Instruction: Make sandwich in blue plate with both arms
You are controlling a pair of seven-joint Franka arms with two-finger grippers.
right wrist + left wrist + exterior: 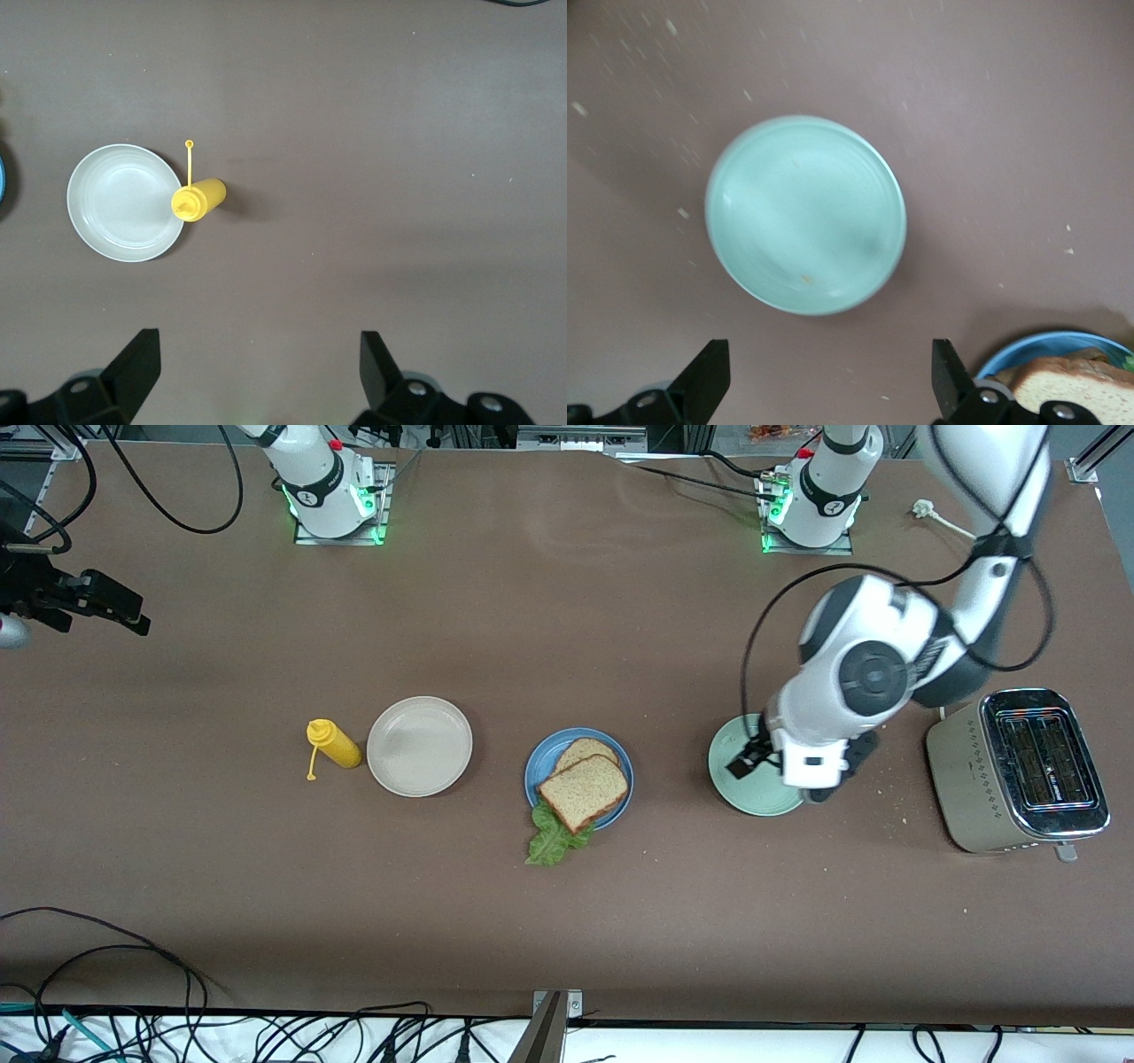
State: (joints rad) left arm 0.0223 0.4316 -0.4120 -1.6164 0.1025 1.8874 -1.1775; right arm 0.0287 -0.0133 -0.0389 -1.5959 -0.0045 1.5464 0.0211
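The sandwich [583,786] lies on the blue plate [534,766] in the middle of the table: two brown bread slices, with a green lettuce leaf [554,841] sticking out over the rim toward the front camera. My left gripper [797,775] hangs open and empty over the pale green plate [731,766], beside the blue plate toward the left arm's end. The left wrist view shows that gripper [830,381] with its jaws wide apart, the green plate [806,212], and a corner of the blue plate [1045,345] with bread [1081,390]. My right gripper [124,613] waits open, high over the right arm's end of the table.
A beige plate [419,746] and a yellow squeeze bottle [335,744] lying on its side sit toward the right arm's end, also seen as the plate [124,202] and bottle [199,198]. A silver toaster [1019,771] stands at the left arm's end. Cables run along the table edges.
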